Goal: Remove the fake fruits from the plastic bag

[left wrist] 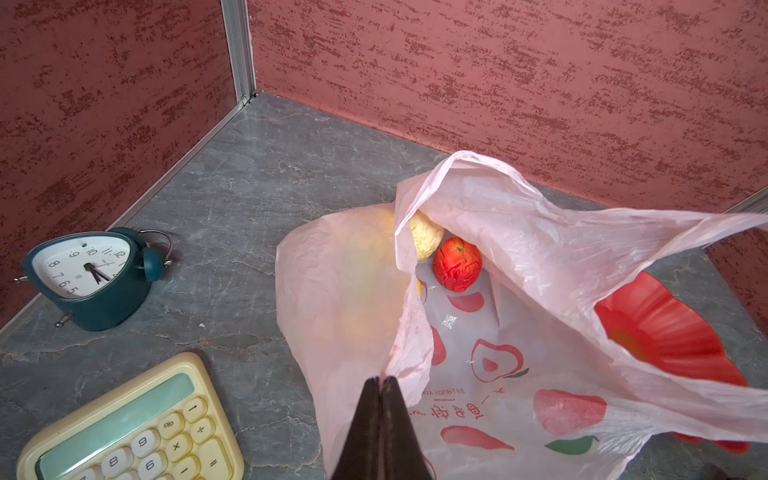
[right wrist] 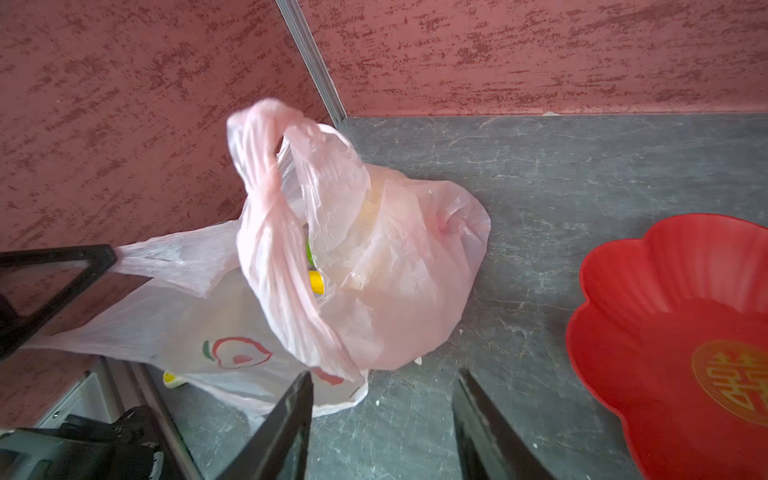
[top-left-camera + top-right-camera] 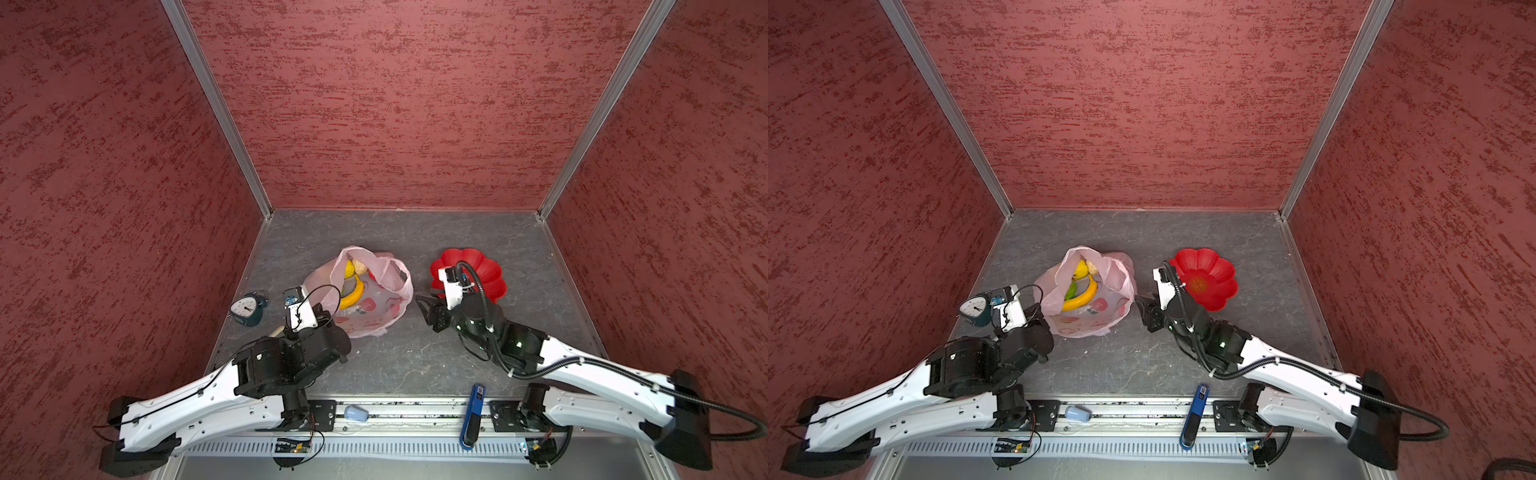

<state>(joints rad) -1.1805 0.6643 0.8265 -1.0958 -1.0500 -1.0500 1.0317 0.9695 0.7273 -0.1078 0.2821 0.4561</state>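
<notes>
Fake fruits (image 3: 353, 293): every one that showed lay inside the plastic bag (image 3: 390, 299); none was out on the table (image 3: 415, 357).
Left gripper (image 1: 380, 380): jaws were pressed fully together on a fold of the bag's rim, at the bag's 7 o'clock in both top views, and the film ran taut from the pinch.
Right gripper (image 2: 384, 378): jaws stood apart with nothing between them, well above the table at the bag's 3 o'clock, one finger just beside a handle loop (image 2: 253, 187).
Bag mouth: it gaped upward and toward 6 o'clock.
Contents seen: a banana (image 3: 1084, 296) lay mid-opening, with a green fruit (image 3: 1070, 291) at its 9 o'clock and a yellow round fruit (image 3: 1080, 269) at its 12 o'clock. The left wrist view showed a beige lump (image 1: 426, 241) just beside a red apple (image 1: 457, 264). A sixth fruit could not be made out.
Bag handling, judged: thin, limp, slippery film that would crumple and slide, so it was best pinned at the rim or a handle.
Fruit handling, judged: light, stiff and smooth; the round ones could roll or squirt from a pinch. The banana's narrow middle looked the surest hold.
Surroundings: a red flower dish (image 3: 1219, 270) sat at the bag's 3 o'clock, beyond the right gripper and apart from the bag. An alarm clock (image 3: 245, 309) stood at 9 o'clock, with a calculator (image 1: 137, 424) near it.
</notes>
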